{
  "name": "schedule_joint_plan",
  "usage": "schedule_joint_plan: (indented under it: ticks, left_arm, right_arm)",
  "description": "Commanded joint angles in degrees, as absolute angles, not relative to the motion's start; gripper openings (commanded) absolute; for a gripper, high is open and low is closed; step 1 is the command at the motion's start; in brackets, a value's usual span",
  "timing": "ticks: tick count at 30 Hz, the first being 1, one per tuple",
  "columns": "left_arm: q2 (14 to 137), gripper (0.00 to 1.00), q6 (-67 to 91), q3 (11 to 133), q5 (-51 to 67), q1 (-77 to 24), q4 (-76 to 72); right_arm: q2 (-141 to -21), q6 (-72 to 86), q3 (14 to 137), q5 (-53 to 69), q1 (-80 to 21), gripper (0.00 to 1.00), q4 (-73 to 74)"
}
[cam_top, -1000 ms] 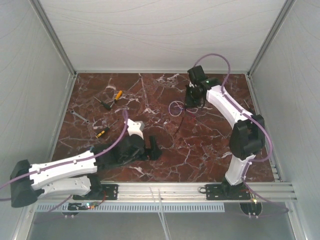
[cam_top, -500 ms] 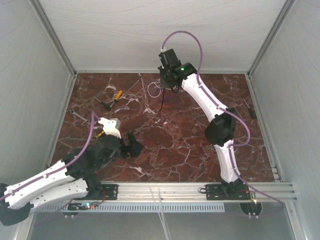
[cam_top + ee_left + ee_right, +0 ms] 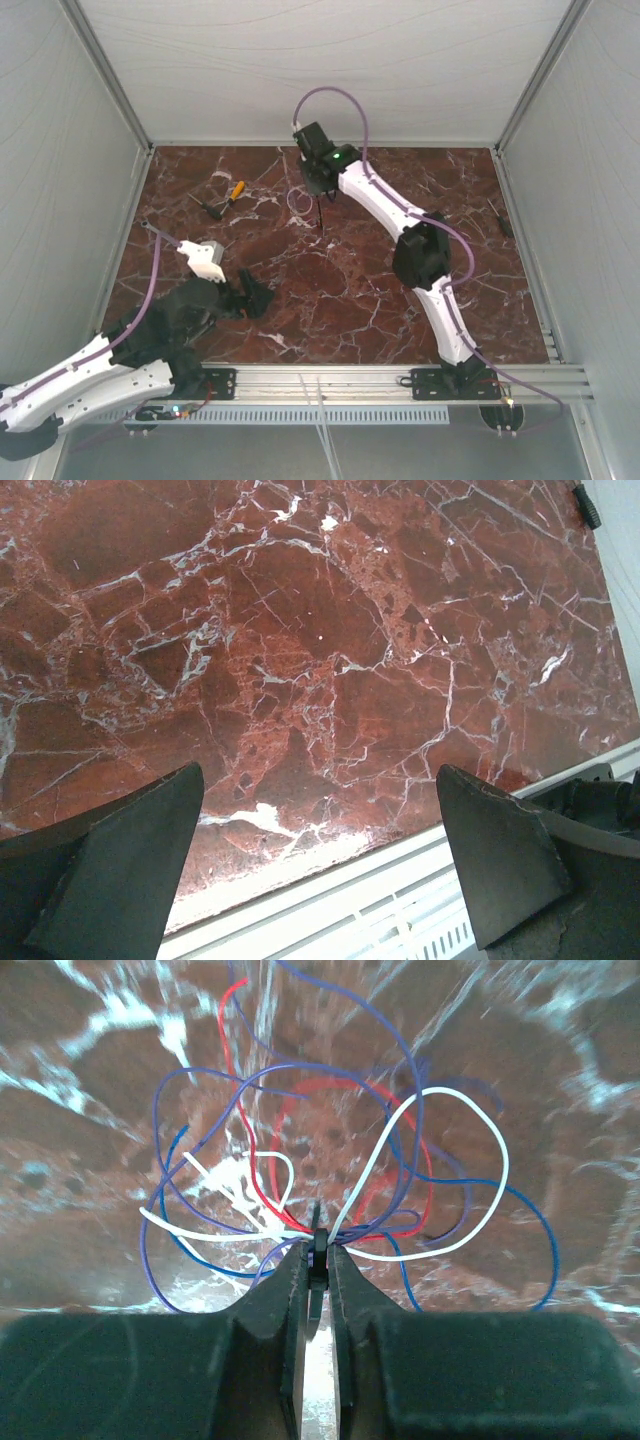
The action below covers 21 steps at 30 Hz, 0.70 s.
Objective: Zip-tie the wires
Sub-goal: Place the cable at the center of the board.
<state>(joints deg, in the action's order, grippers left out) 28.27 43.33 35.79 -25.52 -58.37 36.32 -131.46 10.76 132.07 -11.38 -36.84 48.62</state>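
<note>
**A:** Why are our right fingers [image 3: 316, 1245] pressed together like that?

**B:** They pinch the wires [image 3: 330, 1165] where the strands cross. That gathers the tangle at 1 spot, and the loops fan out toward 12 o'clock. We hold it over the desk [image 3: 350, 290], near its 12 o'clock edge.

**A:** And our left fingers [image 3: 318, 775]?

**B:** Spread wide above bare marble at 8 o'clock, gripping nothing. We judge they are free to bring a tie, though we cannot make 1 out.

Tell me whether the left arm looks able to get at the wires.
Probably yes, at a stretch. The left hand is open, with bare marble between it and the wires, which the right hand holds pinched near the far edge.
</note>
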Motion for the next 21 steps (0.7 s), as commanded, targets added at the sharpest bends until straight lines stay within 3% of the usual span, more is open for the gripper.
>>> schedule_joint_plan:
  ticks: [1, 8, 10, 13, 16, 17, 21]
  left_arm:
    - [28.3, 1.0, 41.5, 35.6, -25.9, -58.3, 34.8]
    - [28.3, 1.0, 41.4, 35.6, -25.6, -58.3, 34.7]
    - [28.3, 1.0, 41.4, 35.5, -25.7, -58.3, 34.7]
    - [28.5, 1.0, 41.3, 35.4, -25.7, -58.3, 34.5]
    - [29.0, 1.0, 41.2, 35.3, -25.6, -58.3, 34.4]
    - [29.3, 1.0, 41.2, 35.4, -25.6, -58.3, 34.4]
    - [30.9, 0.99, 41.1, 35.3, -25.8, -58.2, 34.2]
  right_arm:
    - [-136.3, 10.5, 131.4, -9.5, -37.1, 0.0, 52.7]
    - [-136.7, 10.7, 133.4, -9.6, -36.8, 0.01, 52.7]
    - [-137.0, 11.4, 134.3, -9.2, -36.3, 0.2, 52.6]
    - [-137.1, 13.5, 135.1, -8.3, -35.3, 0.66, 53.0]
    - [-134.6, 15.4, 133.4, -6.2, -33.8, 0.93, 53.4]
    - [-133.4, 15.9, 132.3, -5.8, -33.4, 0.97, 53.4]
    - [-124.7, 16.9, 124.1, -4.4, -31.4, 0.98, 53.4]
